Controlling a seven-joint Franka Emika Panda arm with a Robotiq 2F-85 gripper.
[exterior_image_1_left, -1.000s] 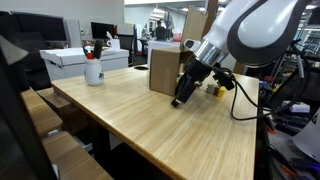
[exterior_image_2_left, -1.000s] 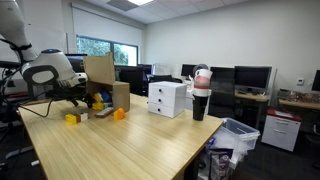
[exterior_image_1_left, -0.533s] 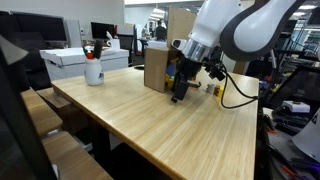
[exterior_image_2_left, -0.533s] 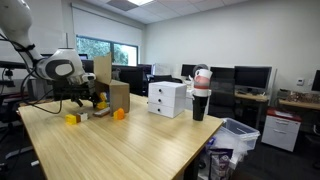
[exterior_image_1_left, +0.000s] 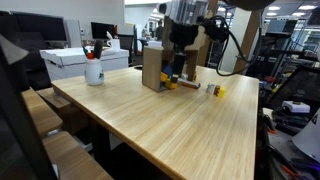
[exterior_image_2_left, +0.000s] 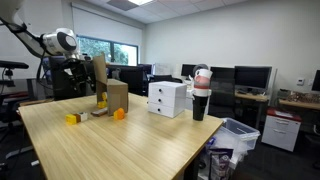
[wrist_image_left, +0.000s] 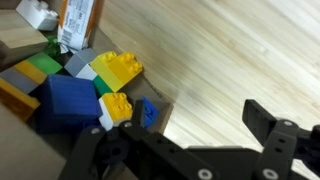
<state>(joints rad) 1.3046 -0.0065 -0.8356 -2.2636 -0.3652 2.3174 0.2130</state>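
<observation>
My gripper (wrist_image_left: 198, 112) is open and holds nothing; its two dark fingers reach in from the bottom of the wrist view over bare wood. To their left lies a pile of toy bricks: a yellow brick (wrist_image_left: 118, 67), a large blue brick (wrist_image_left: 68, 100), a green brick (wrist_image_left: 40, 68) and a small blue piece (wrist_image_left: 149, 112) close to my left finger. In both exterior views the gripper (exterior_image_1_left: 178, 45) (exterior_image_2_left: 82, 68) hangs beside the open cardboard box (exterior_image_1_left: 154, 68) (exterior_image_2_left: 113, 93), clear of the table.
A yellow block (exterior_image_1_left: 216, 90) (exterior_image_2_left: 72, 118) and an orange block (exterior_image_2_left: 119, 114) lie on the wooden table (exterior_image_1_left: 180, 130) near the box. A white bottle (exterior_image_1_left: 93, 70), a white drawer unit (exterior_image_2_left: 167, 98) and a dark cup (exterior_image_2_left: 200, 100) stand farther off. Office desks surround the table.
The arm has lifted from table height beside the box to a spot higher up, still beside the box. The jaws have stayed open, and the blocks on the table have not moved.
</observation>
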